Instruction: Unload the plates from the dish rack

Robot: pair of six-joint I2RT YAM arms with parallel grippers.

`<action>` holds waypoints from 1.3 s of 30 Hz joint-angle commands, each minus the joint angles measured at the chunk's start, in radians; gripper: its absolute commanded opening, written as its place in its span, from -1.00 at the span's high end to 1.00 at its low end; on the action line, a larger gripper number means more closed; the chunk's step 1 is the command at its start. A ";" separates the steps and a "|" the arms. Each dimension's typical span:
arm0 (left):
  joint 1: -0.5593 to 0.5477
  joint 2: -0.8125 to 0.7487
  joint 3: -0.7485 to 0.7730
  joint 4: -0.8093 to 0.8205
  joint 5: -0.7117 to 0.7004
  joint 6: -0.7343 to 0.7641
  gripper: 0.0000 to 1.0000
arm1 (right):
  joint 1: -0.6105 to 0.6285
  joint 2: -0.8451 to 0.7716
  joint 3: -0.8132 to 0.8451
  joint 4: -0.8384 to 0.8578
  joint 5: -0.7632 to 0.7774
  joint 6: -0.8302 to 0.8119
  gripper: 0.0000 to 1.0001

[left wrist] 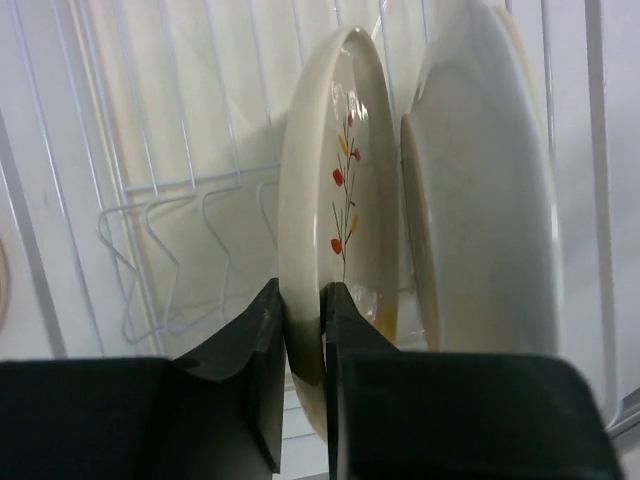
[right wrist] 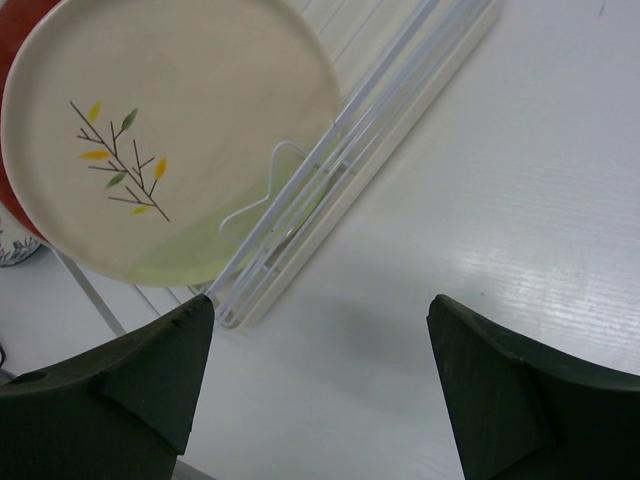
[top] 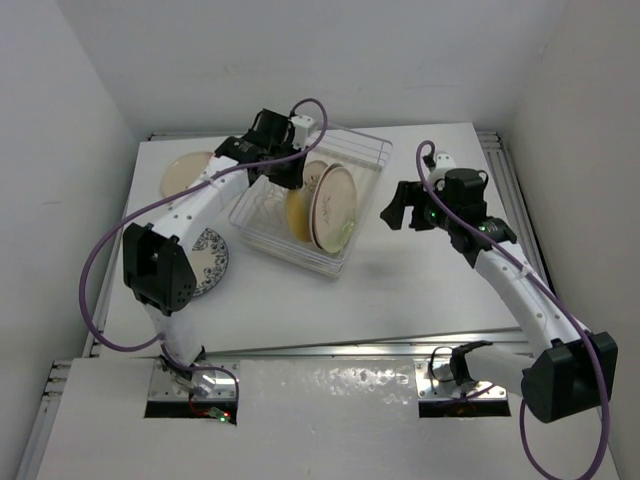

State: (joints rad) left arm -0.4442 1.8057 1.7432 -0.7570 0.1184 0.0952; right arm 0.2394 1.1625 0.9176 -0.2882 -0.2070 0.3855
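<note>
One clear dish rack (top: pixel 360 160) sits mid-table, angled, and it is not yet unloaded. Three plates seem to stand on edge in it, though the overhead view crowds them together and the count is a judgement. They are a cream plate with a red-and-yellow sprig (left wrist: pixel 335 200), a plain-backed neighbour (left wrist: pixel 480 180) just beside it, and, on the rack's right side, a cream plate with a leafy twig (right wrist: pixel 190 130) that has a red plate (right wrist: pixel 12 25) close behind it; which of these is the neighbour I cannot say.

Two plates lie flat on the white table (top: pixel 400 290), so I take them as unloaded: a cream plate (top: pixel 185 172) at the far left, and a blue-and-white patterned plate (top: pixel 212 255) nearer, partly under the left arm. That puts the job somewhat under half done.

Two grippers are at work. The left gripper (left wrist: pixel 304 310) is inside the rack, pinching the rim of the sprig plate. The right gripper (right wrist: pixel 320 310) hangs spread over bare table beside the rack, holding nothing.
</note>
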 commanded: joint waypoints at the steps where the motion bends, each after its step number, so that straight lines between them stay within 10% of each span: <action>1: -0.007 0.004 0.055 0.015 -0.005 0.020 1.00 | 0.006 0.009 -0.008 0.035 -0.037 0.007 -0.72; 17: -0.007 -0.017 0.418 0.007 -0.109 0.031 1.00 | 0.006 0.032 -0.036 0.072 -0.098 0.073 -0.70; 23: -0.002 -0.023 0.473 0.060 -0.386 0.098 1.00 | 0.006 0.006 -0.031 0.067 -0.077 0.053 -0.70; 31: 0.387 -0.019 0.589 0.156 -0.203 -0.081 1.00 | 0.006 -0.001 -0.033 0.083 -0.098 0.062 -0.70; 39: 0.676 -0.013 0.353 0.269 0.094 -0.239 1.00 | 0.008 0.006 -0.026 0.092 -0.117 0.061 -0.70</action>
State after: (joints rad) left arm 0.2123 1.8412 2.1681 -0.6437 0.0006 -0.0380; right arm 0.2394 1.1843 0.8619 -0.2340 -0.3008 0.4515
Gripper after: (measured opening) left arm 0.159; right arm 0.851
